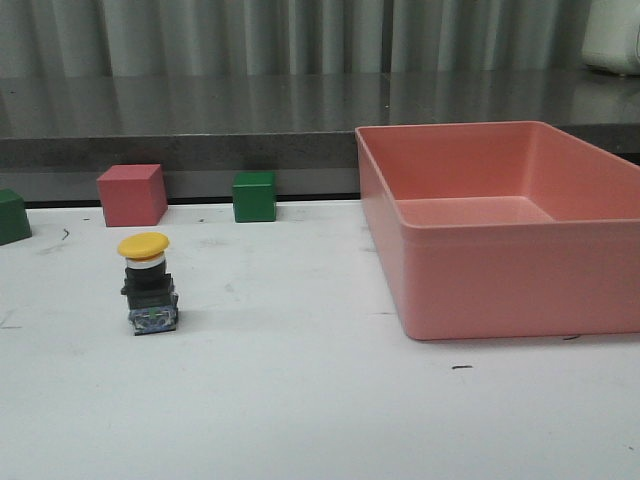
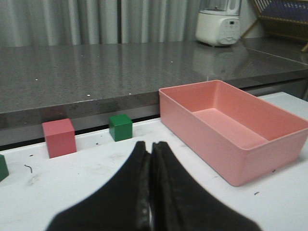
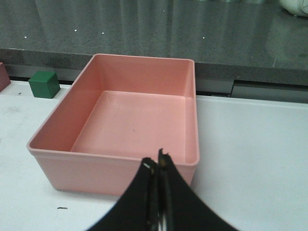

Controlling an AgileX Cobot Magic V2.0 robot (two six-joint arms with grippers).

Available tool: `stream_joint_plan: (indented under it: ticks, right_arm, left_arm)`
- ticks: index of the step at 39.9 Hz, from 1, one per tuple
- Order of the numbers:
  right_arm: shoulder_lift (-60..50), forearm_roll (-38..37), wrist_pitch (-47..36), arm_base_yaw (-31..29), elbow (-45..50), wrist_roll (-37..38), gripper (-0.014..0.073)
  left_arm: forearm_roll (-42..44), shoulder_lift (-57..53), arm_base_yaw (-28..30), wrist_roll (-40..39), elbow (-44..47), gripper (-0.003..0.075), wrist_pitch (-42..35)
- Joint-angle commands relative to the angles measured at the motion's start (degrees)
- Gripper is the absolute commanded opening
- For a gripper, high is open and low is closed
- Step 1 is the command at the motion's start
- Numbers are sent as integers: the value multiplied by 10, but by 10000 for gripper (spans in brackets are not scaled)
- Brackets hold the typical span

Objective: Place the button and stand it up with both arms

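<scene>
Button (image 1: 149,283) stands upright, yellow cap up, at 9 o'clock from the pink bin (image 1: 500,290). Left gripper (image 2: 150,149) and right gripper (image 3: 158,161) both closed, empty; left arm likely nearer.

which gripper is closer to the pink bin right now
Right. The right gripper hangs in front of the pink bin, short of its near wall; the left gripper sits farther off, with bare table before the bin.

Open white table (image 1: 300,400) in front of and to the right of the upright button (image 1: 148,283), pink bin (image 1: 500,225) walling off the right side, pink cube (image 1: 131,194) and green cube (image 1: 254,196) lining the back edge behind, another green cube (image 1: 12,216) at far left.
</scene>
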Motion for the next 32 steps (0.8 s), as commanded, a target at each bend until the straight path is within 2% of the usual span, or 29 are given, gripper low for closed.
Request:
stream_joint_plan:
  ticks: [1,11,17,22,23,32]
  right_arm:
    - [4,-10,-49,-2,-14,-5,-71]
    - [4,-10,-49,-2,-14,-5,-71]
    - [4,-10,-47,-2,-14,-5,-71]
    - [4,-10,-47,-2,-14,-5,-71]
    - [4,-10,-47,-2,-14,-5,-71]
    - [4,-10,-47,-2,-14,-5,-71]
  left_arm:
    - [-17,-12,38,5,9,-20,-57]
    - [-49,-98,194,5,125,-20,-122]
    - [-49,-95,264,5,181,-20,-166]
    - [-49,-95,292,5,215,-20,-194]
    - [-49,-95,292,5,213,-20,-175]
    - [-49,-95,293,5,213,-20,-175]
